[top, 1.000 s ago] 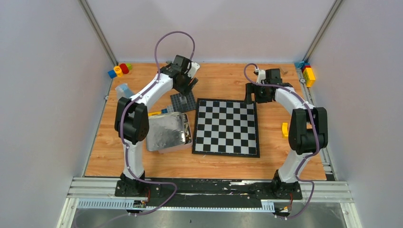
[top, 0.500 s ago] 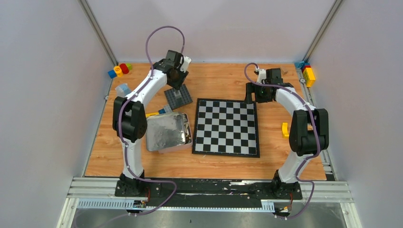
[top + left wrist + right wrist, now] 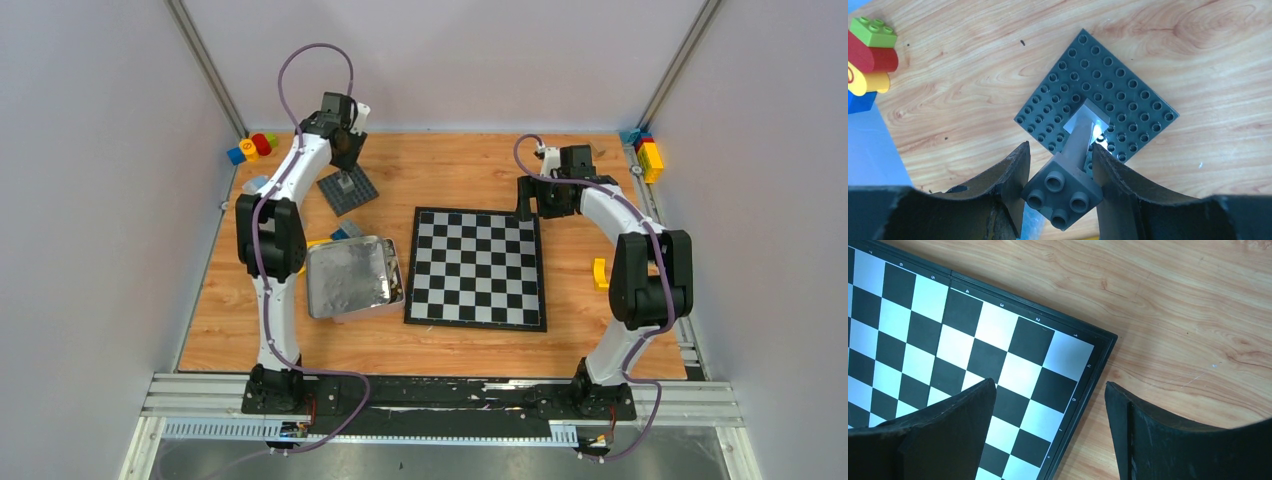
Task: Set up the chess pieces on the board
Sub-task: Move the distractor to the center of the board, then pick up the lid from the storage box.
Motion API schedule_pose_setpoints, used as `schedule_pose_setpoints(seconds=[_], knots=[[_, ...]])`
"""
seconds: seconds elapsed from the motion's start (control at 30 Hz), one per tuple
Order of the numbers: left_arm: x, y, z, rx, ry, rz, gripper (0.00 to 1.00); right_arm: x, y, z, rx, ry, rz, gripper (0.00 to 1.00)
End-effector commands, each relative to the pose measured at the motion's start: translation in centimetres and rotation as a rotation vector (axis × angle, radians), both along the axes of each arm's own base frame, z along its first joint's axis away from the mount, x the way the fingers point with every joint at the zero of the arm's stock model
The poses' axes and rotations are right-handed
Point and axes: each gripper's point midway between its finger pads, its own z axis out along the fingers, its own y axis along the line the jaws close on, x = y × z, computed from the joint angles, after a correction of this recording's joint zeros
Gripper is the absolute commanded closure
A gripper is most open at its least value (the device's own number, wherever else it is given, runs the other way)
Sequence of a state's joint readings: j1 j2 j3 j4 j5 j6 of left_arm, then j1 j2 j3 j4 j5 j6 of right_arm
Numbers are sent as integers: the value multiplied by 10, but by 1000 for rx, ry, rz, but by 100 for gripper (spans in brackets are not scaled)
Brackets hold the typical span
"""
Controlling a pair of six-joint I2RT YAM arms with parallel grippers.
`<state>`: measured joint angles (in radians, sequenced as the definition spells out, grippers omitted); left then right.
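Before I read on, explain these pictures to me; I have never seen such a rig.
Two white robot arms are bolted at the table's near edge; each ends in a two-finger gripper. The wide picture looks down from above and behind them; the other two come from cameras on the wrists. On the wooden table lie a chessboard, bare of pieces, a metal tin, a grey studded plate and coloured toy bricks in the far corners. The left gripper is closed on a grey brick post standing on the plate. The right gripper is open, empty, above the board's corner.
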<state>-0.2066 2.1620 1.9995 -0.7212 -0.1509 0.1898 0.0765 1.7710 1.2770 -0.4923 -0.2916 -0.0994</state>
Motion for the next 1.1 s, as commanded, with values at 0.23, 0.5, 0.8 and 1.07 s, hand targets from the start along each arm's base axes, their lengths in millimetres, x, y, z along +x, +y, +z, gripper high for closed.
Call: schedule_pose_setpoints(seconds=[0.23,0.5,0.8,1.07], knots=[[20,16,24,-13,-54,24,21,-4,27,46,24,-100,129,19],[-36,28,94,-14,-122,-19,0,-10,61,66,37,-151,226,19],[-183,35,39,-40,212,-85,7,-17,71,64,25,-157,260,19],[-251,36,-30,-67,477,-97,24,-30,73,60,26,-156,274,19]])
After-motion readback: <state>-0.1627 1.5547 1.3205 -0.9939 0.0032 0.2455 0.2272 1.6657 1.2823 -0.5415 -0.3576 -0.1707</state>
